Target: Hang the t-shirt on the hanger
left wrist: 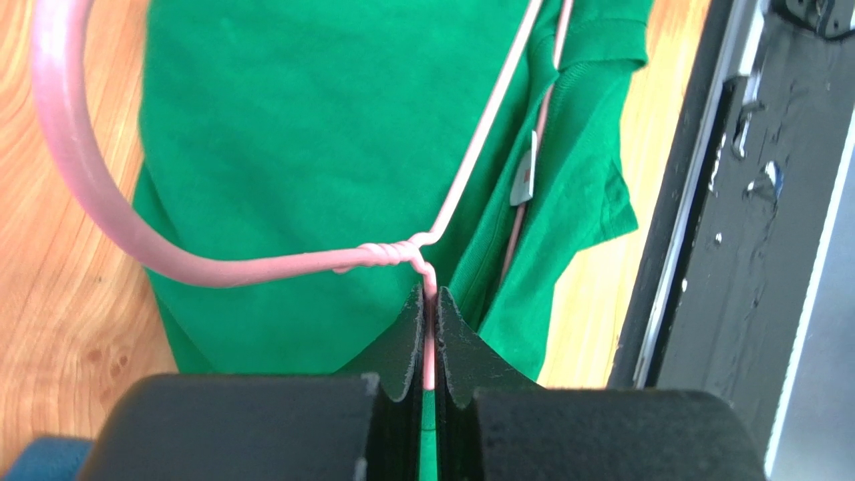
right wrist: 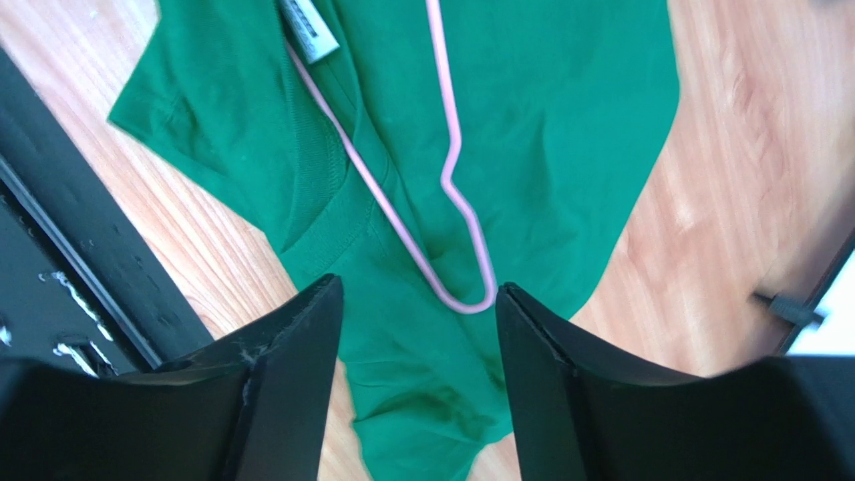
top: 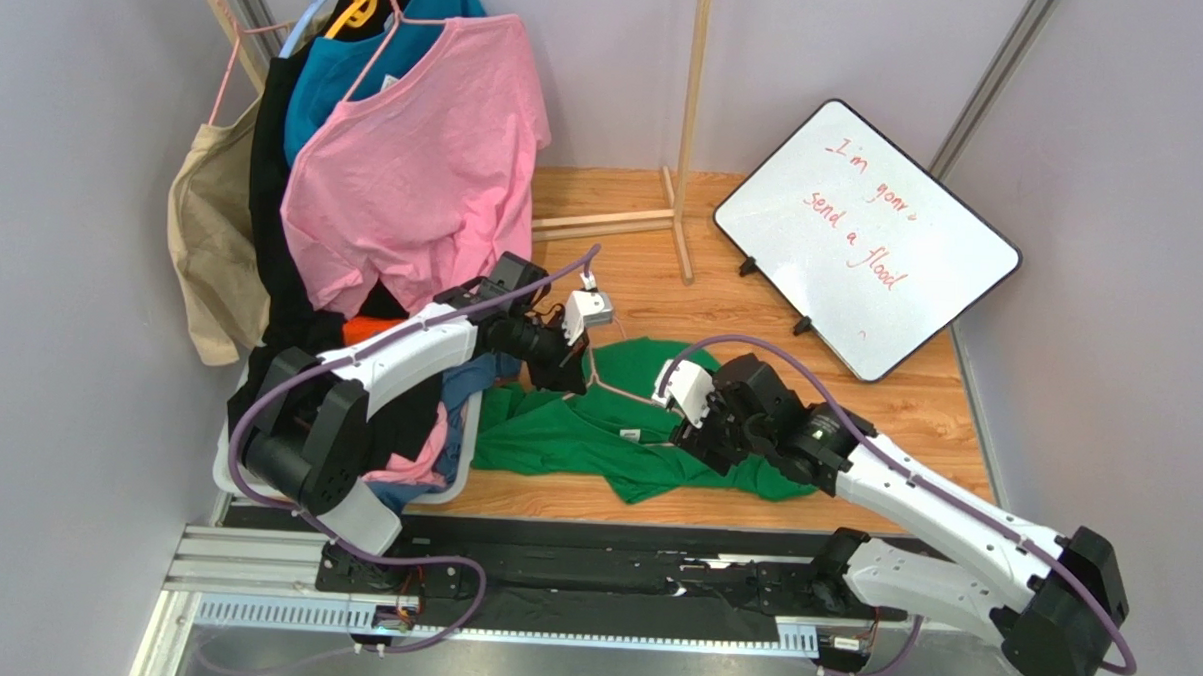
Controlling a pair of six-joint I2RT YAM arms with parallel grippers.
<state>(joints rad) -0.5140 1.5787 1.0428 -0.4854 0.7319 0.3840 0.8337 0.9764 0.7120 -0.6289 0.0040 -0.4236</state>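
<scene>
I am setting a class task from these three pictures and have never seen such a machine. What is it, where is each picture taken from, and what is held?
Two robot arms stand at a wooden table. The wide picture looks down from above; the other two come from a camera on each wrist. A green t-shirt lies on the table, a thin pink hanger over it. The left fingers pinch the hanger's wire just below its twisted neck. The right fingers are open above the t-shirt, holding nothing.

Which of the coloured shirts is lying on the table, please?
The green t-shirt, spread flat on the table; the pink shirt and blue shirt hang at back left.
</scene>
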